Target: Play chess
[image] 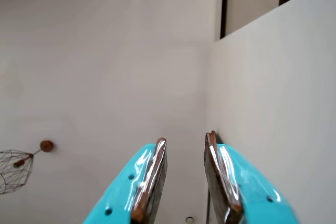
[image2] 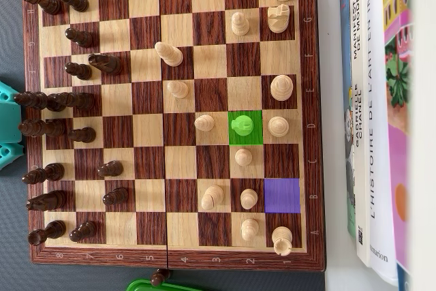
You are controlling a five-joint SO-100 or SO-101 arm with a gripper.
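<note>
The claw [image: 184, 182] hangs empty, fingers slightly parted, aimed at the ceiling. In the overhead view, the green-marked piece [image2: 242, 126] stands upright, with the purple square [image2: 282, 195] toward five o'clock from it on the chessboard [image2: 170, 258].

Bright, even daylight; wrist view soft, perhaps slightly blurred; overhead sharp.

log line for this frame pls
jaws open, empty, facing ceiling | gripper off board | green-marked piece on green square | purple square empty | chessboard untouched
</note>
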